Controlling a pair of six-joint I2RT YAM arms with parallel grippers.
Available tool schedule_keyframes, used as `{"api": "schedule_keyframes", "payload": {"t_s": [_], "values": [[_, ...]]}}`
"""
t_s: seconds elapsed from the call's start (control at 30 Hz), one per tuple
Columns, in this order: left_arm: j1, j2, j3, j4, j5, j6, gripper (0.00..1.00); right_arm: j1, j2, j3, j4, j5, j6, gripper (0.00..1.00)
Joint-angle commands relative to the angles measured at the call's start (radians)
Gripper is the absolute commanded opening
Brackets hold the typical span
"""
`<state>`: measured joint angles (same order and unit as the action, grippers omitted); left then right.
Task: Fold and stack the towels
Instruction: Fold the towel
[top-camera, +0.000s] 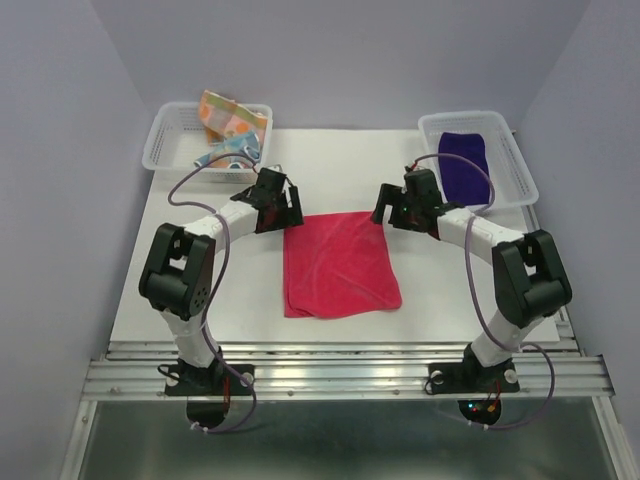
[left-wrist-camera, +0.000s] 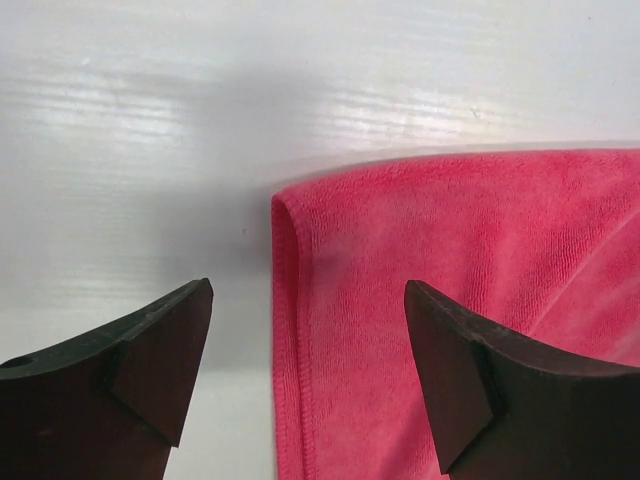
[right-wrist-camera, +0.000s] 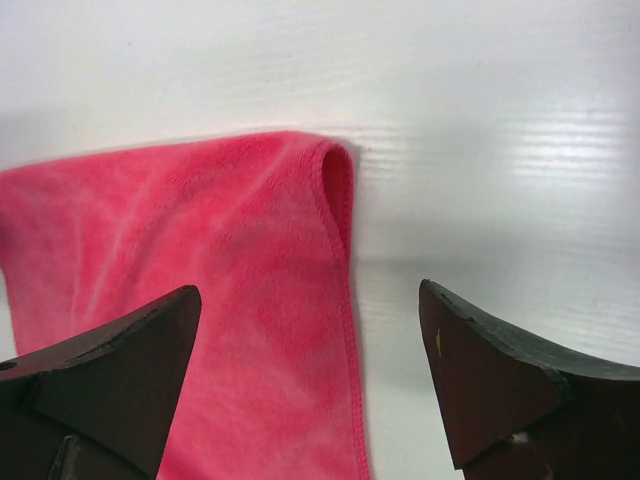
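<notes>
Left pincer: The left gripper (left-wrist-camera: 307, 290) gapes wide and holds nothing. We see it hanging over the far left corner of the pink towel (left-wrist-camera: 450, 300), one finger above bare table (left-wrist-camera: 120, 150), the other above cloth.
Left arm: It is bent at the elbow and reaches inward, with the wrist tipped down.
Right pincer: The right gripper (right-wrist-camera: 310, 288) is just as wide and empty. It straddles the far right corner of the towel, and it hovers above without touching.
Right arm: It mirrors the left, folded inward.
Pink towel: It lies flat at mid-table between both arms.
Purple towel (top-camera: 465, 160): It sits in the right basket (top-camera: 520, 165).
Orange patterned towel (top-camera: 228, 115) and light-blue towel (top-camera: 232, 152): We find both in the left basket (top-camera: 165, 150).
</notes>
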<state>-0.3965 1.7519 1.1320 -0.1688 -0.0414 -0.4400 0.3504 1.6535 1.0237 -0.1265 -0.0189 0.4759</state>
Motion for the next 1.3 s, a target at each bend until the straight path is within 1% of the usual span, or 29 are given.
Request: {"api": "schedule_keyframes", "payload": {"t_s": [0.0, 0.1, 0.13, 0.2, 0.23, 0.37, 0.4, 0.57, 0.6, 0.67, 0.7, 0.77, 0.8, 0.9, 0.93, 1.03, 1.13, 1.27], "values": [[0.024, 0.049, 0.080, 0.048, 0.028, 0.049, 0.87, 0.004, 0.077, 0.114, 0.010, 0.082, -0.074, 0.93], [0.036, 0.098, 0.117, 0.051, 0.035, 0.053, 0.81, 0.002, 0.138, 0.154, 0.022, 0.091, -0.071, 0.88], [0.042, 0.109, 0.133, 0.049, 0.063, 0.060, 0.76, 0.002, 0.150, 0.165, 0.024, 0.102, -0.066, 0.87], [0.047, 0.135, 0.143, 0.049, 0.067, 0.064, 0.72, 0.002, 0.189, 0.176, 0.037, 0.117, -0.063, 0.81], [0.050, 0.142, 0.152, 0.048, 0.064, 0.069, 0.69, 0.002, 0.201, 0.185, 0.041, 0.135, -0.063, 0.81], [0.058, 0.176, 0.169, 0.046, 0.066, 0.073, 0.63, 0.002, 0.265, 0.231, 0.034, 0.135, -0.066, 0.76], [0.058, 0.184, 0.172, 0.046, 0.070, 0.073, 0.62, 0.002, 0.273, 0.234, 0.036, 0.132, -0.065, 0.74], [0.059, 0.225, 0.195, 0.045, 0.078, 0.078, 0.56, 0.004, 0.304, 0.243, 0.056, 0.137, -0.060, 0.72], [0.059, 0.236, 0.198, 0.043, 0.078, 0.080, 0.48, 0.002, 0.305, 0.243, 0.054, 0.134, -0.062, 0.72], [0.059, 0.245, 0.203, 0.041, 0.097, 0.081, 0.40, 0.002, 0.307, 0.245, 0.060, 0.122, -0.062, 0.72], [0.059, 0.251, 0.203, 0.043, 0.103, 0.081, 0.34, 0.004, 0.308, 0.246, 0.065, 0.119, -0.062, 0.71], [0.059, 0.253, 0.187, 0.055, 0.117, 0.078, 0.25, 0.002, 0.315, 0.257, 0.065, 0.119, -0.059, 0.67], [0.059, 0.253, 0.175, 0.061, 0.121, 0.078, 0.15, 0.004, 0.319, 0.262, 0.065, 0.119, -0.057, 0.64], [0.059, 0.251, 0.158, 0.069, 0.132, 0.075, 0.05, 0.002, 0.330, 0.276, 0.061, 0.105, -0.060, 0.62], [0.059, 0.248, 0.150, 0.071, 0.132, 0.073, 0.00, 0.002, 0.334, 0.277, 0.060, 0.102, -0.059, 0.60], [0.059, 0.236, 0.141, 0.072, 0.132, 0.076, 0.00, 0.002, 0.341, 0.279, 0.065, 0.091, -0.056, 0.56], [0.059, 0.213, 0.134, 0.074, 0.132, 0.081, 0.00, 0.002, 0.347, 0.285, 0.067, 0.080, -0.056, 0.48], [0.059, 0.166, 0.111, 0.101, 0.140, 0.087, 0.00, 0.002, 0.341, 0.267, 0.068, 0.047, -0.045, 0.41]]}}
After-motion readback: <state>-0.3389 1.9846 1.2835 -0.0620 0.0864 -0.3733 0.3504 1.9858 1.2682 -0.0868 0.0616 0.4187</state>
